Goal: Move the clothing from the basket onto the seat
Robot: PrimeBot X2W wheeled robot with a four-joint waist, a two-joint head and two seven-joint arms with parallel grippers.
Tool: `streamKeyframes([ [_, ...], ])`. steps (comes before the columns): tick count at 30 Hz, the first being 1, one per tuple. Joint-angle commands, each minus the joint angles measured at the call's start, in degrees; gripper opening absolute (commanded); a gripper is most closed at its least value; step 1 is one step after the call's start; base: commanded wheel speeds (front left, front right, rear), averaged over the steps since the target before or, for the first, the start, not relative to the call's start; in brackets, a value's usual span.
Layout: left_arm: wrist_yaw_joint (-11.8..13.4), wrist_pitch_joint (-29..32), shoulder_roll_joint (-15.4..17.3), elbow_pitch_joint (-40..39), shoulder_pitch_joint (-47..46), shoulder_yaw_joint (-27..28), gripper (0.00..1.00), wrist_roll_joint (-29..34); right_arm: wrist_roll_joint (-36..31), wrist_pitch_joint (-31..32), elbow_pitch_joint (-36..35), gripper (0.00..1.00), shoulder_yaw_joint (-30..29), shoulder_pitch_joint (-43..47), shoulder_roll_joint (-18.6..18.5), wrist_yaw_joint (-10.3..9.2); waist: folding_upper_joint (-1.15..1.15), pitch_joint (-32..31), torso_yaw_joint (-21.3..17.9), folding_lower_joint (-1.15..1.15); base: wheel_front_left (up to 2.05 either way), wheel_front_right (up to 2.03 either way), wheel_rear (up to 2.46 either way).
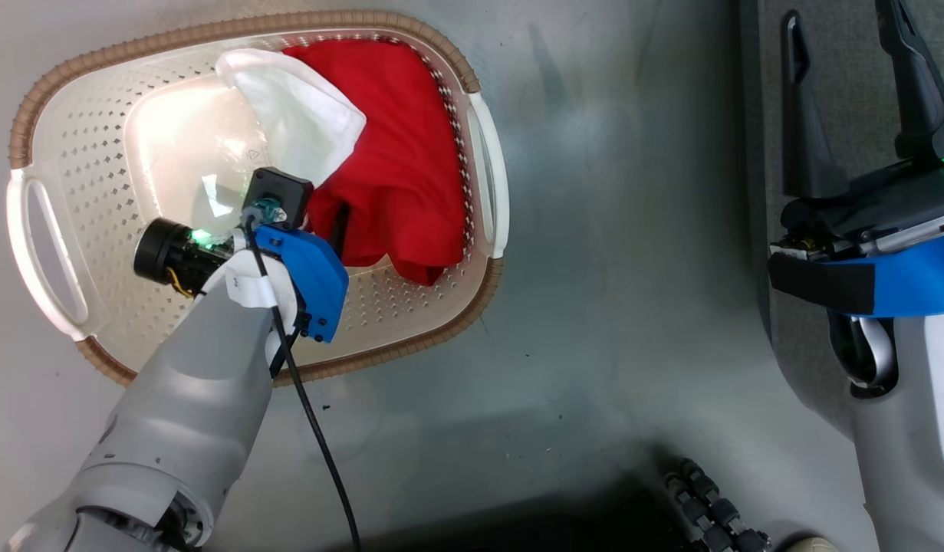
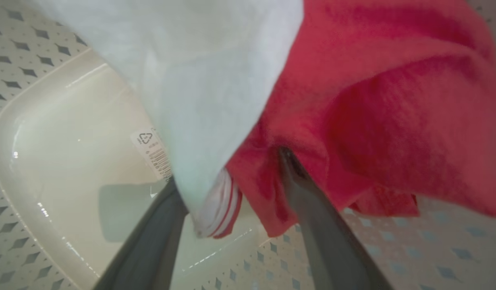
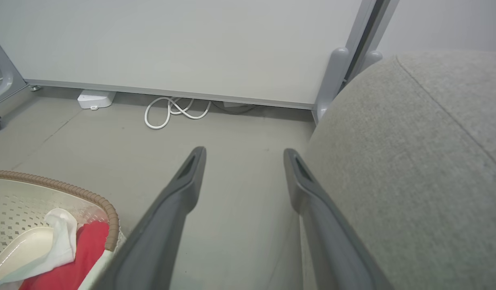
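The grey floor point(image 1: 610, 268) lies bare around the basket point(image 1: 211, 32), with a broad open strip between the basket's seat-side handle and the seat point(image 1: 801, 360). The seat's rounded light grey edge stands well apart from the basket, on the robot's right of it, and is cut off by the picture's edge. Beyond the basket a pale wall panel point(image 3: 171, 44) meets the floor.

The basket itself rests on the floor. Its brown rim shows most of the way round, though the left forearm covers part of the near side.

The clothing point(image 1: 395, 153) lies inside the basket, bunched against the seat-side wall and climbing almost to the rim there. A white panel folds over towards the basket's middle. The basket's other half is bare down to its glossy bottom.

The left gripper point(image 2: 227, 173) reaches down into the basket with its jaws spread wide, astride a hanging fold of red cloth and a striped hem. One fingertip is hidden under the white panel, the other presses into a red crease, and nothing is clamped.

The right gripper point(image 3: 243, 153) hovers beside the seat's edge, away from the basket, also wide and empty.

Beyond the basket, by the panel's foot, lie a looped white cable point(image 3: 175, 112) and a small white box point(image 3: 94, 98). A label sticker point(image 2: 151, 153) on the basket's bottom is half covered by cloth, and its print is too blurred to read.
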Motion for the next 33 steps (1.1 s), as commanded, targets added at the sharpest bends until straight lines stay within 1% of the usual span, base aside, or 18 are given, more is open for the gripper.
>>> streamKeyframes([
  [1, -0.05, 0.11, -0.10, -0.22, -0.88, -0.51, 1.00, -0.35, -0.07, -0.19, -0.25, 1.00, -0.13, -0.80, -0.31, 0.01, 0.00, 0.14, 0.00, -0.01, 0.00, 0.00, 0.00],
  [2, -0.05, 0.19, -0.11, -0.25, -0.98, -0.92, 0.49, -0.69, -0.11, -0.19, -0.24, 1.00, -0.22, -0.74, -0.35, 0.01, 0.00, 0.22, 0.06, -0.01, 0.00, 0.00, 0.00],
  [3, -0.05, 0.21, -0.08, -0.32, -1.13, -1.43, 0.30, -0.84, -0.15, -0.19, -0.18, 1.00, -0.27, -0.70, -0.37, 0.01, 0.00, 0.26, 0.11, -0.01, 0.00, 0.00, 0.00],
  [4, -0.05, -0.06, -0.10, -0.49, -1.30, -1.96, 0.00, -1.02, -0.22, -0.19, -0.09, 1.00, -0.30, -0.66, -0.32, 0.01, 0.00, 0.26, 0.15, -0.01, 0.00, 0.00, 0.00],
  [10, -0.05, -0.51, -0.34, -1.19, -0.90, -3.96, 0.00, -3.94, -0.22, -0.19, 0.45, 1.00, -0.57, -0.64, 0.03, 0.01, 0.00, -0.55, 0.39, -0.01, 0.00, 0.00, 0.00],
  [17, -0.05, -2.77, -0.97, -3.20, -0.29, -6.83, 0.00, -7.14, -0.06, -0.19, 1.28, 1.00, -1.30, 0.26, -0.41, 0.01, 0.00, -3.08, 1.72, -0.01, 0.00, 0.00, 0.00],
  [27, -0.05, -6.45, -1.91, -7.29, 1.38, -11.16, 0.00, -11.41, -0.21, -0.19, 2.59, 1.00, -1.85, 2.38, -0.90, 0.01, 0.00, -9.80, 4.62, -0.01, 0.00, 0.00, 0.00],
  [31, -0.05, -6.86, -1.47, -10.39, 2.28, -11.72, 0.00, -13.35, -0.04, -0.19, 3.50, 1.00, -2.33, 3.43, -1.26, 0.01, 0.00, -13.05, 5.69, -0.01, 0.00, 0.00, 0.00],
  [33, -0.05, -6.87, -1.09, -12.95, 2.88, -10.57, 0.00, -13.56, 0.00, -0.19, 3.91, 1.00, -2.69, 4.18, -1.36, 0.01, 0.00, -14.81, 6.29, -0.01, 0.00, 0.00, 0.00],
])
